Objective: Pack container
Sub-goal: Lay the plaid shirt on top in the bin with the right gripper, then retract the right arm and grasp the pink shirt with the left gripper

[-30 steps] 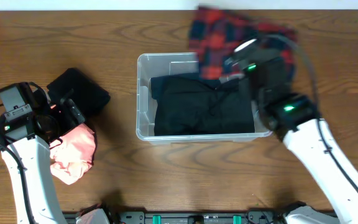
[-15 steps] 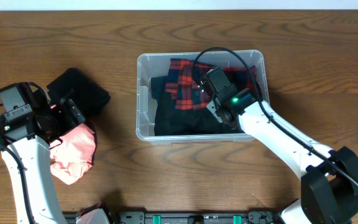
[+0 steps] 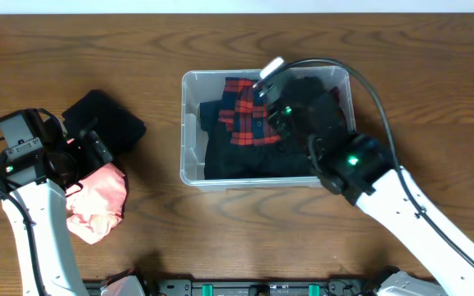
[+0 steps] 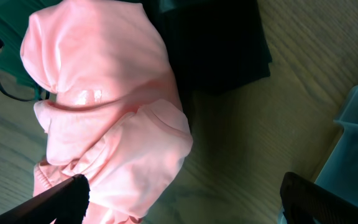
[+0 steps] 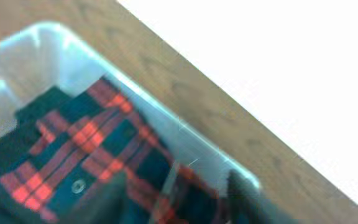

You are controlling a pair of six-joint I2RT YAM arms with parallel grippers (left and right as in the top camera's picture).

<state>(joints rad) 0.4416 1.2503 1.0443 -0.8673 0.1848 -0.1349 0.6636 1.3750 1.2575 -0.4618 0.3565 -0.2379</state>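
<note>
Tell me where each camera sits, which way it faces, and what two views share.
Overhead: above the table, looking straight down at the container, left arm and right arm showing.
Left wrist: low, facing the pink cloth and black cloth; its own fingertips frame the bottom.
Right wrist: tilted toward the plaid cloth in the container's corner; blurred fingers below.
Shared: overhead and right wrist both show the plaid cloth.
</note>
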